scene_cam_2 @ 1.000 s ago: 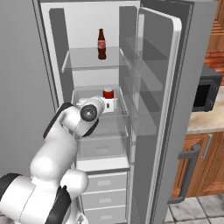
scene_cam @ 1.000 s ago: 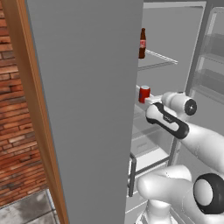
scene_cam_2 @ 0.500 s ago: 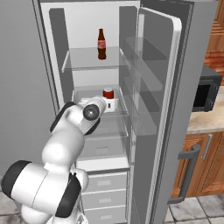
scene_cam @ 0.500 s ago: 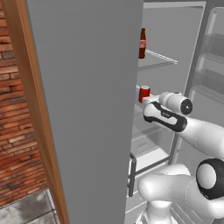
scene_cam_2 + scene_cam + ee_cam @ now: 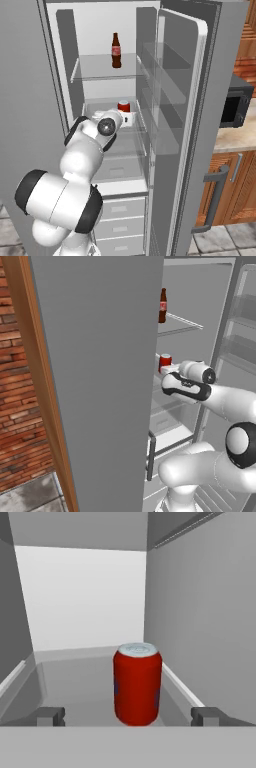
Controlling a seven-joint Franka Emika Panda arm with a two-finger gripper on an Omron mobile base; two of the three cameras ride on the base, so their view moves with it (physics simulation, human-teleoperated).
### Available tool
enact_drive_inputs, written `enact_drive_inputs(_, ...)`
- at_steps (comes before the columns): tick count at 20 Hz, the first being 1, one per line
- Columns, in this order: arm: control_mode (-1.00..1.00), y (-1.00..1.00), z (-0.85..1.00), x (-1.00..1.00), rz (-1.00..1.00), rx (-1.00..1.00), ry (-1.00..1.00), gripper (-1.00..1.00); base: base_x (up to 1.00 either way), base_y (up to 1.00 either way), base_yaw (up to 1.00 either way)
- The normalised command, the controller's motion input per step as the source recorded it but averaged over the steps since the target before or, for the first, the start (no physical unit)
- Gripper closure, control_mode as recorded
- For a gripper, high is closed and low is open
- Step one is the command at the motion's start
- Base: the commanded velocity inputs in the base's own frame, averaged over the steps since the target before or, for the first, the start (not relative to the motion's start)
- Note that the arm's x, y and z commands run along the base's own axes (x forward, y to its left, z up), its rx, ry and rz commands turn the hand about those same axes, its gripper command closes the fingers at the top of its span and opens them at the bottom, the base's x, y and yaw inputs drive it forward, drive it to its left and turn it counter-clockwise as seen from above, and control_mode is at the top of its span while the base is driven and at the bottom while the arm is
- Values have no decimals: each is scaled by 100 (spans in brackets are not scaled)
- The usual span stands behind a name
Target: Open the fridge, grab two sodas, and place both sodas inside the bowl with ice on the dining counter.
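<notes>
Right now the gripper (image 5: 128,716) is standing wide open and gripping nothing, reaching onto the middle glass shelf (image 5: 120,145) inside the fridge (image 5: 200,100). Just ahead of it, centred between its spread fingertips (image 5: 50,716), the red can (image 5: 137,683) is sitting upright, apart from both. Farther off, one shelf above the gripper, the cola bottle (image 5: 116,50) is standing upright about midway back on its shelf.

Inside the open fridge (image 5: 210,125), an upper glass shelf (image 5: 100,67) carries a dark cola bottle (image 5: 116,50), standing upright. The glass shelf below (image 5: 75,682) carries a red can (image 5: 137,683) with a silver top, also upright, near its right wall.
</notes>
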Motion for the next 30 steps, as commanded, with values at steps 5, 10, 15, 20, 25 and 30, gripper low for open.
enact_drive_inputs(5, -100, 0, -7, 18, 0, 1, 0, -100, 0, 0, 0)
enact_drive_inputs(10, -100, 0, -7, 19, 0, 1, 0, -100, 0, 0, 0)
enact_drive_inputs(15, -100, 0, -6, 20, 0, 2, 0, -100, 0, 0, 0)
enact_drive_inputs(20, -100, 0, -5, 20, 0, 2, 0, -100, 0, 0, 0)
enact_drive_inputs(25, -100, 0, -4, 17, 0, 3, 0, -100, 0, 0, 0)
enact_drive_inputs(30, -100, -1, -1, 8, 0, 4, 0, -100, 0, 0, 0)
